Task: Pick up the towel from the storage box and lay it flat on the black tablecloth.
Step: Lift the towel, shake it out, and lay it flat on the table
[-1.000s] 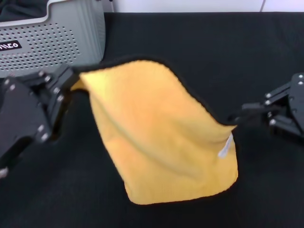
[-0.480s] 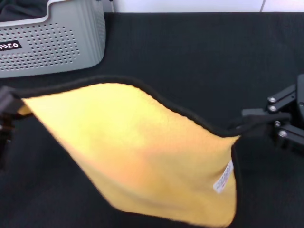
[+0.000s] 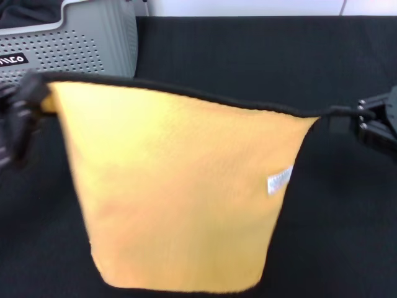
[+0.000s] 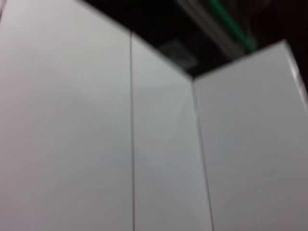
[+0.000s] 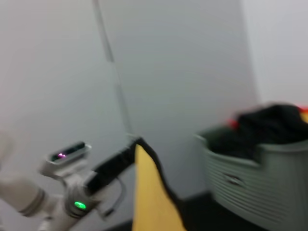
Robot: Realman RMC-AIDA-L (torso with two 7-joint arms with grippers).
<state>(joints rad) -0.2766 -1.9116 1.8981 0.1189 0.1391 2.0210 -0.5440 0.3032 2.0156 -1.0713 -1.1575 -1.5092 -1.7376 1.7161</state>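
Note:
The yellow-orange towel (image 3: 173,186) hangs spread out above the black tablecloth (image 3: 248,56), its black-trimmed top edge stretched taut between both grippers. My left gripper (image 3: 28,99) is shut on the towel's left top corner, in front of the grey storage box (image 3: 74,49). My right gripper (image 3: 347,115) is shut on the right top corner. A small white tag (image 3: 279,181) shows near the towel's right edge. In the right wrist view the towel (image 5: 151,192) shows edge-on, with the storage box (image 5: 260,178) beyond it holding dark cloth.
The storage box stands at the back left corner of the tablecloth. White wall panels (image 4: 96,120) fill the left wrist view. The other arm's wrist with a green light (image 5: 77,204) shows in the right wrist view.
Both grippers have pulled apart, so the sagging, folded towel is now stretched out and hangs nearly flat with a straight top edge.

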